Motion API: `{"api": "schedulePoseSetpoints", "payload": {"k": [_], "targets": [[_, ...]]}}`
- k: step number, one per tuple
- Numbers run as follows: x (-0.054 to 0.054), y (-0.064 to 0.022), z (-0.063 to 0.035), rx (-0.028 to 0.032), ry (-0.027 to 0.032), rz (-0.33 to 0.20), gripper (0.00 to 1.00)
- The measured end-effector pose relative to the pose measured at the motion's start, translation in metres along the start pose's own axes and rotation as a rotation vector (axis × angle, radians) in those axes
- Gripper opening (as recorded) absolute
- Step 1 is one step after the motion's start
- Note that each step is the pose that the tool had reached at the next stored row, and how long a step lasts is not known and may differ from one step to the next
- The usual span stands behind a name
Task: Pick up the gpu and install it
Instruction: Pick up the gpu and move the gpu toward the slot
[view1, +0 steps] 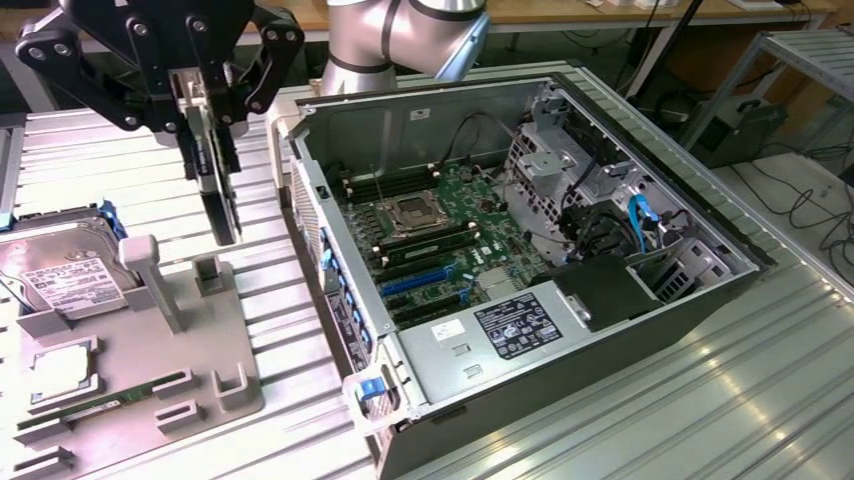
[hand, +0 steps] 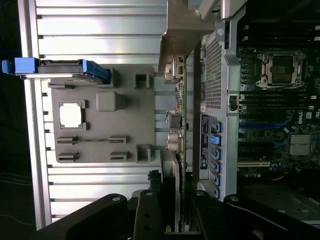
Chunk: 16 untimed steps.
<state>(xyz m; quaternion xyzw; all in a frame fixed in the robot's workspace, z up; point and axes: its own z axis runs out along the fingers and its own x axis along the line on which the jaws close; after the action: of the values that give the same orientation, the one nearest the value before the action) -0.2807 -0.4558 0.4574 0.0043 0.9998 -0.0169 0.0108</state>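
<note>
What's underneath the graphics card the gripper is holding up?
Below the gpu, clamped in the gripper, sits the gray fixture tray with its upright posts. The card covers whatever lies directly behind it.

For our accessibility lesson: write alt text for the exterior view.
A robot pincer grips the gpu, hanging edge-on above a grey parts holder. Beside it, on the exterior view's right, lies an open computer case.

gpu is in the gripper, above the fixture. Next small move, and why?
Probably a sideways shift toward the case at the same height. The gripper holds the gpu upright over the gray fixture, and its lower edge looks clear of the holder. The blue slots lie to the exterior view's right, past the case's near wall.
</note>
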Motion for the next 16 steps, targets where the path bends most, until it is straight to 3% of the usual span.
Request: {"api": "schedulePoseSetpoints", "payload": {"k": [16], "targets": [[-0.011, 0.0001, 0.0002, 0.0007, 0.0001, 0.0, 0.27]]}}
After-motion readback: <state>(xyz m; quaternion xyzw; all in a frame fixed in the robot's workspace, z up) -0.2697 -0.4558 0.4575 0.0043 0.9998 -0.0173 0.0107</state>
